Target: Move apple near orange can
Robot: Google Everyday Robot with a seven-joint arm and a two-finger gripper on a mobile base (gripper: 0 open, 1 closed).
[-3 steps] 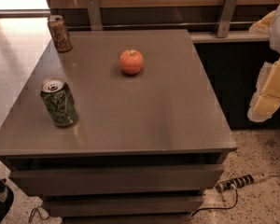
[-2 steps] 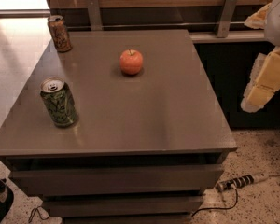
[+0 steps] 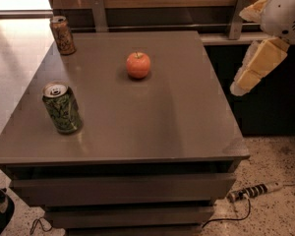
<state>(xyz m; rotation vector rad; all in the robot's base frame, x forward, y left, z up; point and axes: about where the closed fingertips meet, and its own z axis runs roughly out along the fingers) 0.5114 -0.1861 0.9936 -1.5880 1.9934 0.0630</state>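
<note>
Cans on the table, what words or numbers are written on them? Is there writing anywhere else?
Orange can: pale patterned label, too blurred to read.
Green can: pattern only, no readable words.
Apple, table, end effector beyond the table's right edge: no writing seen.

Apple (image 3: 138, 65): orange-red. Orange can (image 3: 62, 35), upper left of frame: orange-brown, pale patterned label, silver top. Green can (image 3: 62, 107): green-and-black pattern, silver top. Table (image 3: 152, 127): grey-brown. Gripper (image 3: 253, 59), upper right of frame: pale yellow and white.

gripper (image 3: 240, 85) right of table (image 3: 162, 124) | bare top between apple (image 3: 138, 65), orange can (image 3: 62, 35) | green can (image 3: 62, 107) front-left
</note>
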